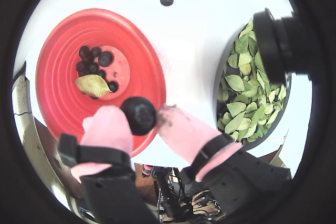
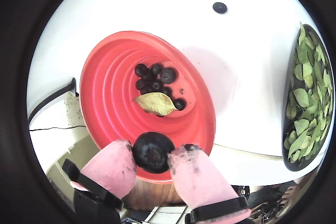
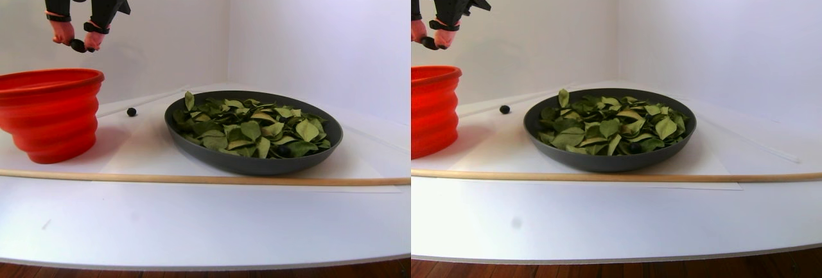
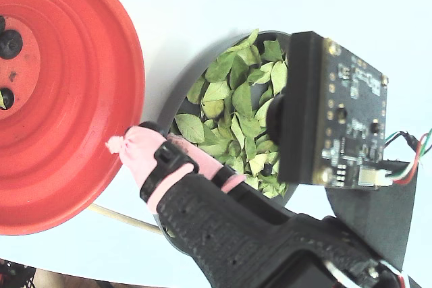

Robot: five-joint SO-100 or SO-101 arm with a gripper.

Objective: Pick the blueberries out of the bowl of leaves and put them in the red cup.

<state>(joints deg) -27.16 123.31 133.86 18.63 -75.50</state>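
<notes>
The claw (image 2: 169, 157) pinches a blueberry (image 2: 153, 152) between pink-covered fingers (image 2: 111, 165), just above the near rim of the red cup (image 2: 113, 85); to the right in that wrist view, apart, sits the bowl (image 3: 257, 162) of leaves (image 3: 253, 124) on the table (image 3: 192, 220).

White table (image 3: 192, 220), carrying: red cup (image 3: 48, 121) at 9 o'clock, grey bowl (image 3: 253, 162) of leaves at centre, stray blueberry (image 3: 131, 112) between them, wooden rod (image 3: 192, 178) across front.

Dark blueberry (image 2: 153, 152) pinched above red cup (image 2: 113, 90) rim; leaf-filled grey bowl (image 3: 253, 162) nearby.
</notes>
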